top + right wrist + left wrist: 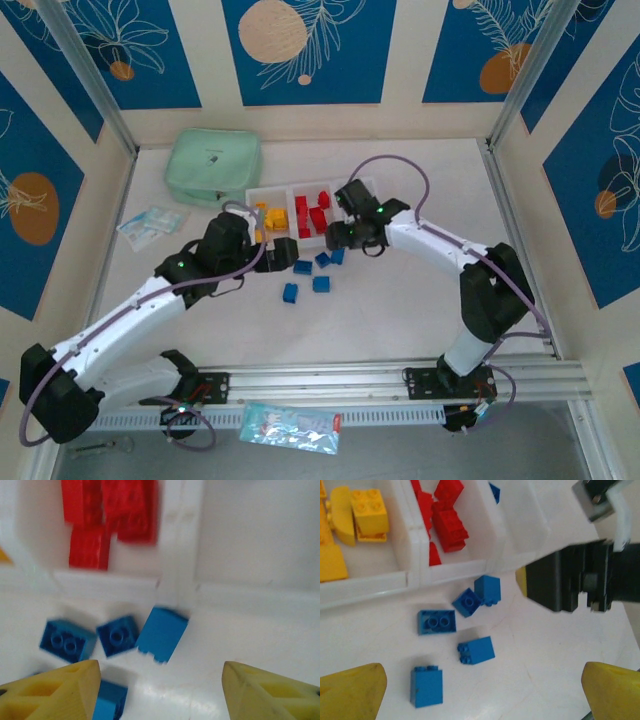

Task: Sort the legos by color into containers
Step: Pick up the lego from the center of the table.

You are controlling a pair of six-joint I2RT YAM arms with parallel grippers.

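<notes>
All but one of the blue legos (476, 650) are unsorted; left gripper (484, 685) and right gripper (160, 672) hang spread and empty before the tray (370, 586).
The yellow legos (369, 512) and red legos (449, 522) sit in the tray's left and middle compartments; five blues lie loose just before its near wall. We judge the next move to be pinching one outlying blue and lifting it over that low wall into the right compartment. Both grippers crowd that wall.
</notes>
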